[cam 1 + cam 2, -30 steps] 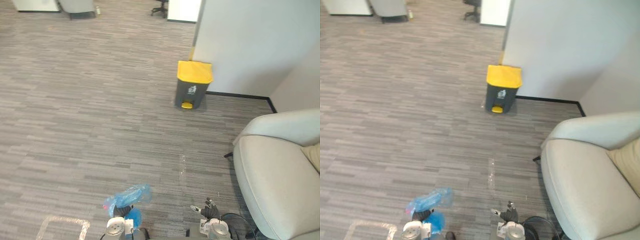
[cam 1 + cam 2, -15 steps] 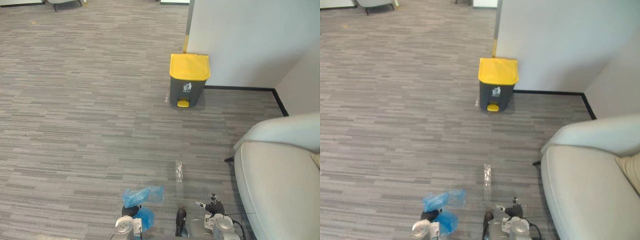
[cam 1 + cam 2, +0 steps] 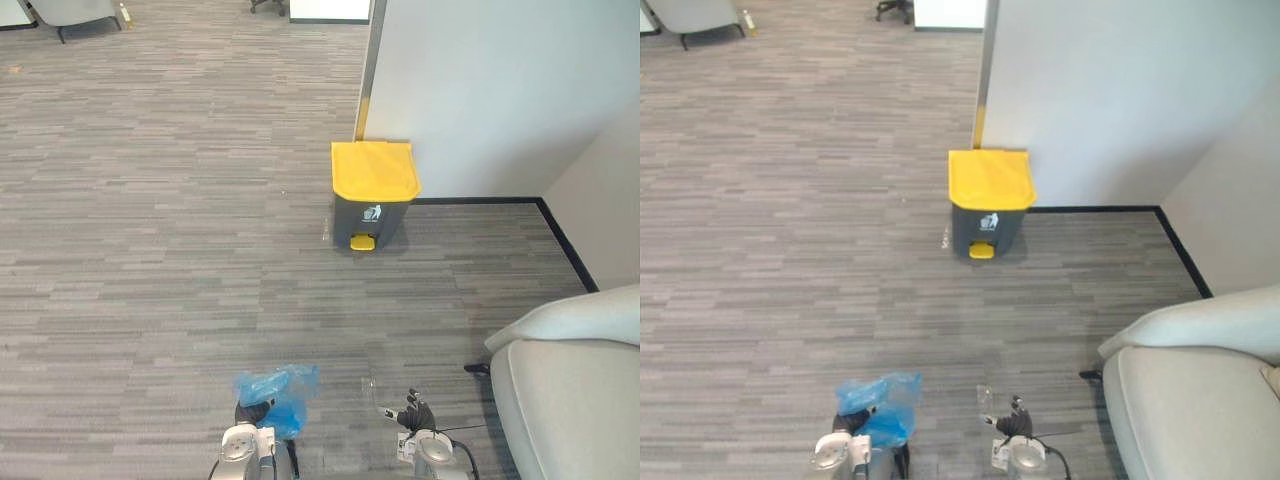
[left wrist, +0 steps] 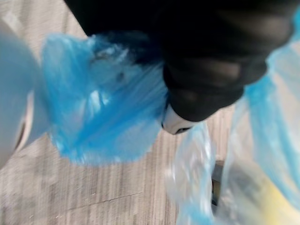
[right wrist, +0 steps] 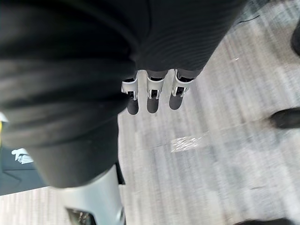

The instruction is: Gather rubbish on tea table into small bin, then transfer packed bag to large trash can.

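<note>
The left robot hand (image 3: 254, 413) is clenched on the bunched neck of the blue rubbish bag (image 3: 277, 388), low over the carpet floor (image 3: 150, 250). The right robot hand (image 3: 412, 414) hangs empty, its fingers (image 5: 151, 96) relaxed. The yellow-lidded grey pedal bin (image 3: 373, 195) stands well ahead, against the white wall (image 3: 480, 90).

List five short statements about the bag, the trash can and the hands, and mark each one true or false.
1. The left hand grips the blue bag. True.
2. The trash can is open. False: its yellow lid is shut.
3. The right hand carries rubbish. False: it is open and empty.
4. The trash can stands beside the white wall. True.
5. The sofa is on the robot's left. False: it is on the right.
</note>
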Available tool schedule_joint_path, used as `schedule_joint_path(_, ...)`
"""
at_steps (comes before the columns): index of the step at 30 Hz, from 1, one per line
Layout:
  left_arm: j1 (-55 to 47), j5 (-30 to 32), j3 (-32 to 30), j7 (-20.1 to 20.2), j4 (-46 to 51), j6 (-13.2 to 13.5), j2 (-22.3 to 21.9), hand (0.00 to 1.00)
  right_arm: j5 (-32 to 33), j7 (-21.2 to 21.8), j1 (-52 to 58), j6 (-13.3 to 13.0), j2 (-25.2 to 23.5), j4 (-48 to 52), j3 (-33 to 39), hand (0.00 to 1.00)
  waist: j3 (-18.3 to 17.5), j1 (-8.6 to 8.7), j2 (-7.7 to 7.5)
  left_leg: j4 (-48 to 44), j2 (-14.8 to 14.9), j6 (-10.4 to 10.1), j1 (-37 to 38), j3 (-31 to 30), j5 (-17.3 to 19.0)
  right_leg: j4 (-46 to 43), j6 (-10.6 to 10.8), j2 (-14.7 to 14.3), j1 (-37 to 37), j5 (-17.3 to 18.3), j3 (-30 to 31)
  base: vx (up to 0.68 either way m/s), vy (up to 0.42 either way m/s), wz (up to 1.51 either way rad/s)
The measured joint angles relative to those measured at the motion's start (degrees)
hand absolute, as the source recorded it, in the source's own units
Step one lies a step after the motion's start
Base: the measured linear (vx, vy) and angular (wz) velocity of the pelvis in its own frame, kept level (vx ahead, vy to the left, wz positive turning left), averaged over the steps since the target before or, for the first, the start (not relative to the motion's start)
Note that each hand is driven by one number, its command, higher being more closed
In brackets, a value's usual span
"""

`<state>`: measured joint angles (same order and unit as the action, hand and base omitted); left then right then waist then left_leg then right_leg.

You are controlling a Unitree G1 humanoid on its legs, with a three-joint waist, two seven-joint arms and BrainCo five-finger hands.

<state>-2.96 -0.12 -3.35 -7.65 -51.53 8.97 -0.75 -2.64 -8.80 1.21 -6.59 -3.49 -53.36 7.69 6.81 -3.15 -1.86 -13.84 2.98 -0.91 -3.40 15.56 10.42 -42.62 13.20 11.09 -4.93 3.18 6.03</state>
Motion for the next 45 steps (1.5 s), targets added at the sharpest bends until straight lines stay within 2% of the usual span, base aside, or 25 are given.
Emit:
schedule_joint_path(1, 0.0, 0.0, 0.1, -0.1, 0.0, -0.5, -0.1, 1.0, 0.0, 0.1, 0.5, 0.0, 0.0, 0.1, 0.1, 0.0, 0.5, 0.45, 0.31, 1.2, -0.7, 0.4, 3.7, 0.0, 0.7, -10.5, -0.6, -0.3, -4.7, 0.5, 0.4, 0.38, 0.125, 0.08)
schedule_joint_path(3, 0.0, -0.1, 0.0, -0.2, -0.1, -0.7, -0.2, 1.0, -0.1, 0.2, 1.5, 0.0, 0.1, 1.4, 0.0, 0.0, 0.6, 0.81, 0.54, 3.5, -1.1, 0.8, 8.8, 0.7, 1.0, -16.1, -3.2, -0.7, -10.1, 3.5, -2.5, 0.42, 0.082, 0.06)
schedule_joint_path(4, 0.2, -0.1, -0.1, -0.8, -0.1, -0.6, 0.0, 1.0, -0.2, 0.3, 1.1, 0.0, 0.1, 1.7, 0.0, 0.0, 0.9, 0.95, 0.86, 5.6, -0.8, 0.8, 12.1, 0.9, 1.0, -14.6, -6.3, -0.6, -12.7, 6.4, -6.9, 0.37, 0.018, 0.01)
schedule_joint_path(6, 0.4, -0.2, -0.6, -1.1, -0.1, -0.6, 0.1, 1.0, -0.2, 0.3, 1.0, -0.1, 0.0, 1.8, 0.2, 0.0, 0.9, 1.4, 0.83, 8.0, -0.3, 0.8, 15.2, 1.0, 1.0, -5.7, -8.4, -0.7, -15.4, 8.1, -13.1, 0.36, -0.048, 0.18)
schedule_joint_path(8, 0.5, -0.2, -1.1, -1.0, -0.3, -0.6, 0.0, 1.0, -0.2, 0.4, 0.7, -0.2, 0.0, 1.8, 0.7, 0.0, 0.9, 2.19, 0.66, 9.4, -0.2, 0.3, 16.5, 0.3, 1.9, 8.5, -10.0, -2.1, -15.9, 5.5, -16.3, 0.37, -0.139, 0.4)
schedule_joint_path(9, 0.5, -0.2, -1.3, -1.0, -0.3, -0.5, 0.3, 1.0, -0.2, 0.4, 0.3, -0.2, 0.0, 1.0, 1.1, 0.0, 1.1, 3.03, -0.19, 9.8, -0.8, -1.7, 17.7, -1.8, 4.0, 20.7, -10.0, -3.4, -14.9, -0.5, -15.8, 0.43, -0.185, 0.31)
schedule_joint_path(10, 1.3, -0.2, -2.1, -1.1, -2.1, -0.7, -0.2, 1.0, -0.3, 0.5, -0.9, -0.2, 1.0, 0.0, 1.6, 0.0, 1.9, 2.79, 0.72, 9.9, -0.4, -2.8, 19.3, -3.4, 5.2, 21.6, -12.4, -5.0, -14.6, -4.6, -14.9, 0.51, -0.197, 0.18)
schedule_joint_path(12, 1.1, -0.1, -2.5, -1.0, -3.2, -0.6, -1.3, 1.0, -0.9, 0.5, -1.6, -0.2, 1.9, -0.4, 2.8, 0.0, 2.1, 2.76, 3.01, 8.6, 1.4, -2.6, 19.1, -4.8, 4.7, 21.4, -13.1, -6.5, -13.9, -1.6, -15.2, 0.36, -0.133, -0.14)
schedule_joint_path(14, 1.1, 0.0, -2.5, -0.9, -3.3, -0.6, -1.3, 1.0, -1.3, 0.4, -1.7, 0.0, 1.9, -0.5, 3.6, 0.0, 2.1, 2.92, 3.23, 6.2, 2.3, -2.8, 19.4, -5.4, 3.7, 19.8, -13.6, -7.0, -12.8, 1.4, -15.9, 0.33, -0.15, 0.07)
schedule_joint_path(15, 1.1, 0.0, -2.4, -0.9, -3.2, -0.6, -1.9, 1.0, -1.3, 0.4, -1.4, 0.0, 1.9, -0.7, 3.6, 0.0, 2.1, 3.07, 3.19, 0.2, 3.5, -3.5, 17.6, -6.0, 3.3, 20.8, -13.8, -7.3, -10.6, 2.5, -16.7, 0.3, -0.169, 0.32)
schedule_joint_path(18, 1.3, 0.1, -2.3, -0.3, -3.0, -0.6, -2.4, 1.0, -1.2, 0.4, 0.0, 0.2, 1.8, 0.0, 2.7, 0.0, 1.9, 3.06, 2.77, -23.8, 6.9, -11.0, 7.5, -7.0, -2.9, 24.6, -14.1, -7.8, -4.8, 3.7, -17.1, 0.32, -0.147, 0.1)
schedule_joint_path(19, 0.8, 0.1, -2.5, 0.3, -3.0, -0.6, -2.4, 1.0, -1.2, 0.4, 0.0, 0.3, 1.8, 0.2, 2.2, 0.0, 1.7, 2.67, 3.16, -34.5, 10.1, -10.0, 2.5, -5.1, -3.0, 27.1, -14.9, -9.1, -1.6, 4.1, -16.9, 0.32, -0.014, -0.32)
schedule_joint_path(20, 0.5, 0.0, -2.5, 0.3, -2.8, -0.6, -2.3, 1.0, -1.1, 0.3, 0.1, 0.4, 1.6, 0.1, 2.3, 0.0, 1.4, 2.58, 3.61, -35.5, 10.9, -8.8, 1.1, -4.0, -0.7, 28.1, -14.9, -9.3, -0.2, 3.9, -16.5, 0.32, 0.012, -0.36)
schedule_joint_path(23, 0.0, 0.0, -2.5, 0.4, -0.9, -0.6, -2.3, 1.0, 0.2, 0.4, 0.3, 0.5, 1.1, 0.2, 2.8, 0.0, 1.7, 1.96, 2.58, -24.6, 10.3, -5.1, -1.3, 0.1, 4.4, 32.1, -14.2, -8.5, 4.6, 3.5, -13.6, 0.33, 0.079, -0.43)
schedule_joint_path(25, 0.1, 0.0, -2.3, 0.4, -0.9, -0.5, -2.3, 1.0, 0.4, 0.3, 0.3, 0.5, 1.2, 0.2, 3.4, 0.0, 1.2, 1.24, 2.16, -8.7, 7.7, -4.7, -2.5, -2.3, 3.1, 33.2, -12.2, -7.1, 5.7, 3.8, -11.3, 0.27, 0.196, -0.6)
schedule_joint_path(27, 0.1, 0.0, -2.3, 0.4, -1.3, -0.4, -2.5, 1.0, 0.4, 0.2, 0.5, 0.5, 2.0, -0.6, 3.6, 0.0, 0.7, 0.98, 2.67, -0.3, 5.9, -5.6, -2.0, -5.5, -4.6, 33.1, -9.7, -6.8, 6.0, 4.7, -9.1, 0.26, 0.265, -0.44)
schedule_joint_path(30, 0.7, 0.0, -2.2, 0.2, -2.9, -0.5, -1.0, 1.0, 0.4, 0.4, 1.4, 0.7, 0.7, -2.6, 3.3, 0.0, -1.4, 0.91, -0.13, 1.3, 2.1, -3.4, 0.0, -2.4, -2.6, 33.2, -8.0, -2.9, 6.2, 5.5, -6.9, 0.28, 0.265, -0.32)
schedule_joint_path(33, 0.5, 0.0, -1.1, 0.2, -3.8, -0.6, -1.2, 1.0, 0.4, 0.4, 1.4, 0.6, 1.2, -2.0, 3.3, 0.0, -0.9, 0.85, 0.77, 3.7, 1.0, -1.9, 5.0, 1.0, -0.2, 20.4, -7.8, -2.1, 1.7, 5.3, -4.2, 0.18, 0.254, -0.55)
schedule_joint_path(35, 0.2, 0.0, -0.2, 0.1, -3.8, -0.7, -0.5, 1.0, 0.3, 0.4, 1.3, 0.4, 1.2, -1.0, 3.3, 0.0, -0.9, 1.5, 1.0, 4.4, 0.3, -1.1, 7.2, 2.0, 0.7, 6.9, -5.4, -1.4, -4.5, 3.1, -3.7, 0.15, 0.17, -0.22)
schedule_joint_path(38, 0.1, -0.1, -0.2, 0.0, -3.9, -0.9, 0.7, 1.0, 0.3, 0.5, 1.1, 0.4, 1.1, -1.4, 3.6, 0.0, -0.6, 1.83, 0.57, 6.2, 0.0, -0.5, 11.9, 2.4, 1.1, -3.2, -6.5, -0.3, -9.2, 7.4, -8.4, 0.28, 0.058, 0.1)
schedule_joint_path(41, 0.7, -0.1, -0.2, 0.1, -3.9, -0.9, 1.1, 1.0, 0.2, 1.0, -0.1, 0.5, 1.4, -1.5, 4.6, 0.0, 0.0, 2.59, 1.67, 8.5, 1.8, -0.7, 14.2, 1.8, 1.2, 5.0, -8.9, -2.8, -11.8, 10.2, -15.4, 0.3, -0.07, 0.13)
schedule_joint_path(42, 0.8, -0.1, -0.2, 0.1, -4.0, -0.8, 1.3, 1.0, 0.2, 1.0, -0.4, 0.5, 1.3, -1.6, 4.9, 0.0, 0.1, 2.94, 1.75, 8.9, 2.2, -0.8, 15.0, 1.2, 1.2, 12.9, -9.8, -4.6, -11.7, 8.2, -15.5, 0.32, -0.149, 0.23)
schedule_joint_path(43, 0.9, -0.1, -0.2, 0.2, -4.4, -0.8, 1.7, 1.0, 0.1, 1.0, -0.1, 0.5, 1.2, -1.9, 5.1, 0.0, 0.3, 3.03, 0.44, 9.0, 1.1, -1.2, 16.1, 0.3, 1.5, 22.2, -10.6, -5.7, -10.2, 2.0, -14.2, 0.4, -0.19, 0.25)
schedule_joint_path(44, 1.0, -0.1, -0.2, 0.2, -4.4, -0.8, 1.8, 1.0, 0.2, 1.1, 0.0, 0.5, 1.2, -2.3, 5.2, 0.0, 0.6, 3.16, -0.57, 9.0, 0.5, -1.6, 16.8, -0.4, 1.8, 24.0, -12.8, -5.7, -9.9, -2.0, -13.5, 0.29, -0.129, 0.07)
schedule_joint_path(45, 1.7, 0.0, -1.5, 0.2, -5.6, -0.9, 0.9, 1.0, 0.1, 1.2, -0.8, 0.5, 2.2, -2.2, 5.7, 0.0, 1.2, 3.01, 1.74, 8.9, 2.3, -2.8, 17.6, -1.7, 2.6, 23.0, -13.1, -7.2, -8.7, -1.4, -13.9, 0.26, -0.096, -0.07)
